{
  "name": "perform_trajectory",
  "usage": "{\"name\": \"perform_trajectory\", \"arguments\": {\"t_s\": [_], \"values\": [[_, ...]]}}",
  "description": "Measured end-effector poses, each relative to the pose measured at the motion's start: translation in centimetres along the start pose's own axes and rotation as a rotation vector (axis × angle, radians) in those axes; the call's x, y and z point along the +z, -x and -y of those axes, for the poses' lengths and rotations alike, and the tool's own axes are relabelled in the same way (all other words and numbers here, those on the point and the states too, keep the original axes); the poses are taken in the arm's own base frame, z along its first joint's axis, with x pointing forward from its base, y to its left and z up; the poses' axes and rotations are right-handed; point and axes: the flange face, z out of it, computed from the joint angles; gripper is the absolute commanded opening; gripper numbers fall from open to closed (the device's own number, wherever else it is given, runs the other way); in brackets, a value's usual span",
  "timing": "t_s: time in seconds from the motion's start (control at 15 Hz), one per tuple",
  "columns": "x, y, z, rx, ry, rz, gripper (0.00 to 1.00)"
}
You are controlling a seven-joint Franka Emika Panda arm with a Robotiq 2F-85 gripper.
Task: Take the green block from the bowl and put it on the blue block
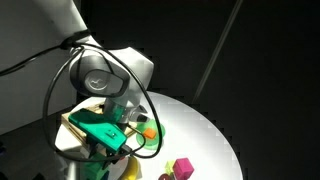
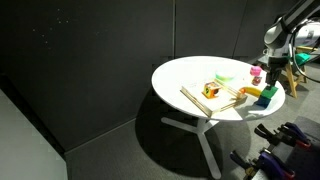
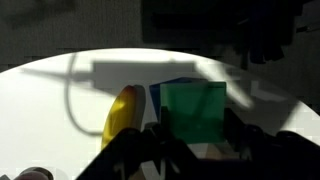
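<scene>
My jaws look clamped on the green block (image 3: 195, 110). In wrist view it fills the gap btw my two fingers, w/ both dark tips against its sides. It's out of the bowl (image 2: 224, 77), which sits well apart, nearer the table (image 2: 185, 75) middle. The blue block (image 3: 156, 97) is right under the green one. Only a blue strip shows along its left edge and a bit above, so I'm slightly offset, not square over it. Can't tell if the two faces touch. A yellow piece (image 3: 122, 118) lies just beside the blue block.

Step in hand, I'd say, is the placing. To do it well:
- Nudge toward the blue strip till the edges line up.
- Come down slow & vertical, no twist.
- Let go only once green rests flat.
- Open just enough, then lift straight up so a finger doesn't drag the stack or clip the yellow piece.
</scene>
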Motion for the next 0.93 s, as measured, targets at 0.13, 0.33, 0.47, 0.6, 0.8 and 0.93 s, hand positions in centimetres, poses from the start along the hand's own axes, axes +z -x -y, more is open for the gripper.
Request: {"name": "perform_trajectory", "arguments": {"t_s": [0.13, 0.33, 0.47, 0.6, 0.8, 0.93], "values": [[0.12, -0.15, -0.03, -0.001, 0.001, 0.002, 0.30], [0.36, -0.35, -0.13, -0.002, 0.002, 0.005, 0.30], [0.52, -0.47, -0.22, -0.002, 0.002, 0.008, 0.30], [0.65, -0.64, -0.34, -0.002, 0.003, 0.011, 0.30], [0.87, -0.85, -0.50, -0.002, 0.004, 0.015, 0.36], [1.01, -0.90, -0.52, -0.003, 0.003, 0.017, 0.79]]}}
